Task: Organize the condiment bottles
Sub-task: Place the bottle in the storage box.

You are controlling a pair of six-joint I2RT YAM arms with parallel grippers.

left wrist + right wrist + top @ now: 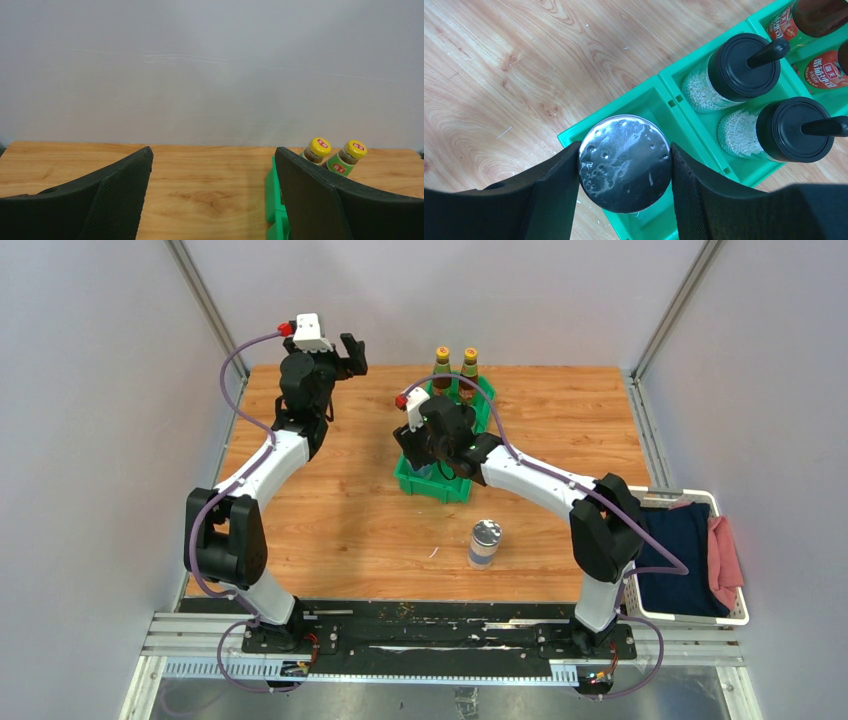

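the right claw (624, 152), part open, clamps a silver-lidded jar (624, 172) by its sides over the green bin (659, 92), which sits mid-bench toward the far edge of the bench (340, 510). the jar stands upright, its long axis running straight down away from the wrist, and the end compartment nearest the arms lies directly beneath it. so the coming move looks like a plain vertical descent followed by a release. whether the jar's base already touches the compartment floor cannot be told.

the right wrist view alone shows how the bin is filled: two black-capped shakers (744, 67) share the middle compartment and two brown sauce bottles (824, 70) fill the far one. from the top camera the held jar is hidden under the wrist. that camera does show a second silver-lidded jar (485, 543), standing upright and alone toward the bench's near edge, right of centre. it is closer to the right arm than to the left.

the left claw (212, 152) is spread wide and holds nothing, raised over the far left corner of the bench, well apart from the bin. its camera catches only the sauce bottles' yellow caps and a sliver of the bin's wall behind one finger.
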